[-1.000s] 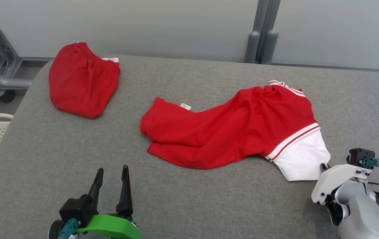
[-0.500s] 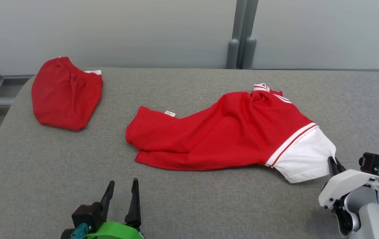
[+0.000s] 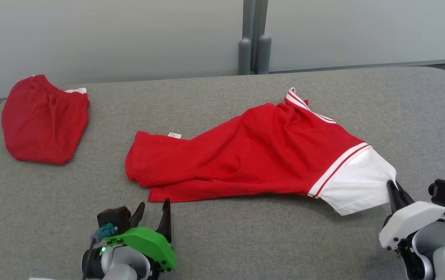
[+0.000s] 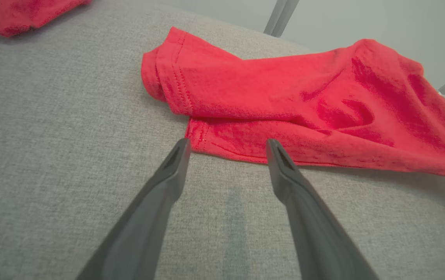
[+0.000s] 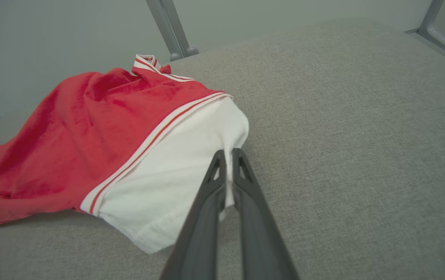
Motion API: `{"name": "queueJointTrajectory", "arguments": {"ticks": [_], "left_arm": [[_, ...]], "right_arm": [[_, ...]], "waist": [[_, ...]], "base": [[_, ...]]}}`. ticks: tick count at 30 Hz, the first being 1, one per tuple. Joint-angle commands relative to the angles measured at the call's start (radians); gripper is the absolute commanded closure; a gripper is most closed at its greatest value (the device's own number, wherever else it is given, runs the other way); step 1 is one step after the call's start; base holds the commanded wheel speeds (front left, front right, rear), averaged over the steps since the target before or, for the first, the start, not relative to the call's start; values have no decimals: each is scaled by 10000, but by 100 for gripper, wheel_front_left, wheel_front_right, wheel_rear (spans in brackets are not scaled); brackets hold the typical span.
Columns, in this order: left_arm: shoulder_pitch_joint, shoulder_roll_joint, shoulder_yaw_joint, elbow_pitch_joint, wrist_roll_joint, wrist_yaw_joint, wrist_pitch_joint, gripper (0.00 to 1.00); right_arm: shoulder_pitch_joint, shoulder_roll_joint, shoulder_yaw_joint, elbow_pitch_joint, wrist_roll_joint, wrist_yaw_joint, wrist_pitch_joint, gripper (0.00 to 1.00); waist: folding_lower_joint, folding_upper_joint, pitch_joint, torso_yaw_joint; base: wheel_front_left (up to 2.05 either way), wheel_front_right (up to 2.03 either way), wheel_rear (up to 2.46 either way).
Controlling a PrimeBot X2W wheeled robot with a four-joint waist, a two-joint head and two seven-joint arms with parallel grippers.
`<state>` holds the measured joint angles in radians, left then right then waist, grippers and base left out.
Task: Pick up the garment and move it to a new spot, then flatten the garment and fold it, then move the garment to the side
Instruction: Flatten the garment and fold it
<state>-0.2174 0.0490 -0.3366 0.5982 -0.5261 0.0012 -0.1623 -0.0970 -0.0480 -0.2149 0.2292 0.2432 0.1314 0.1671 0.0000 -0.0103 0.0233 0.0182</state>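
Looking along the right tool (image 5: 228,152), wrist view reveals garment (image 5: 90,128) pinched.

The garment (image 3: 253,155) was soft, matt knit cloth. Coarse grey woven fabric covered the tabletop (image 3: 245,241). The left gripper (image 4: 228,143) had smooth, matt dark plastic fingers (image 4: 156,202) and a glossy green plastic cover (image 3: 144,243).

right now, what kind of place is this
Probably a lab or test room for folding clothes: a grey padded table, plain grey wall panels with a metal post, and a red and white shirt laid out near another red garment.
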Motion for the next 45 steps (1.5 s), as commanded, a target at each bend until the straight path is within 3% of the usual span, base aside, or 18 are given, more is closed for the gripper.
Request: {"name": "queueJointTrajectory", "arguments": {"ticks": [1, 15, 23, 25, 27, 29, 30, 36, 45], "left_arm": [[-365, 27, -42, 380, -308, 97, 77, 0], [-2063, 30, -400, 2963, -1074, 913, 188, 0], [-2458, 27, -725, 3744, -1606, 922, 297, 1], [-2537, 27, -903, 3868, -1714, 847, 409, 50], [-2608, -8, -1200, 4004, -1706, 844, 589, 61], [-2673, -28, -1536, 4137, -1615, 849, 756, 78], [-2689, -21, -1661, 4176, -1662, 826, 824, 99], [-2757, -1, -1834, 4039, -2243, 803, 256, 100], [-2280, 30, -1095, 2746, -3790, 157, -953, 100]], "right_arm": [[104, -45, 72, -177, 77, -13, 40, 100], [-303, -43, 633, -422, 212, -13, 31, 100], [-465, -42, 826, -319, 191, -13, -35, 100], [-482, -43, 857, -310, 162, -13, -54, 100], [-488, -42, 881, -301, 124, -13, -49, 100], [-505, -43, 902, -292, 87, -13, -61, 100], [-508, -43, 921, -285, 84, -13, -62, 100], [-542, -42, 989, -273, 266, -13, -248, 100], [-629, -43, 783, -542, 457, -13, -921, 100]], "waist": [[0, 103, 195, -263], [0, 103, 725, -641], [0, 103, 828, -697], [0, 103, 832, -717], [0, 103, 827, -737], [0, 103, 820, -756], [0, 103, 809, -769], [0, 103, 699, -816], [0, 103, 252, -524]], "base": [[0, 0, 0], [0, 0, 0], [0, 0, 0], [0, 0, 0], [0, 0, 0], [0, 0, 0], [0, 0, 0], [0, 0, 0], [0, 0, 0]]}}
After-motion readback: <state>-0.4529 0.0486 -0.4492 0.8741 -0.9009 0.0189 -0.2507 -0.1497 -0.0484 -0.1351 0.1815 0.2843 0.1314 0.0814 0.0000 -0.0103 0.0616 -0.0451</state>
